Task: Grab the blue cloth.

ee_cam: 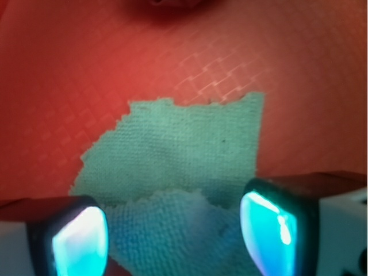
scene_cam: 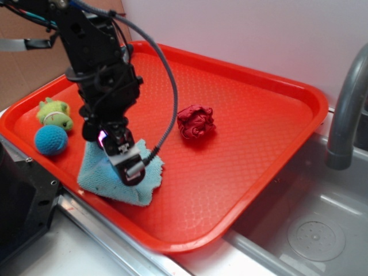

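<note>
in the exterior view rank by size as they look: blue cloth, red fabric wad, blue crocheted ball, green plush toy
1. blue cloth, partly hidden by the gripper
2. red fabric wad
3. blue crocheted ball and green plush toy: too alike to rank

One red tray (scene_cam: pixel 270 115) holds one blue cloth (scene_cam: pixel 95 175), one red wad (scene_cam: pixel 196 122), one blue ball (scene_cam: pixel 50 140), one green toy (scene_cam: pixel 54 112).

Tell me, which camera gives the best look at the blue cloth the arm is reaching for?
The wrist view: the blue cloth takes up the centre and lower part of the frame, showing its weave, frayed edges and a folded flap between the fingertips of the open gripper. The exterior view shows where the cloth lies on the red tray, though the arm covers much of it.
</note>
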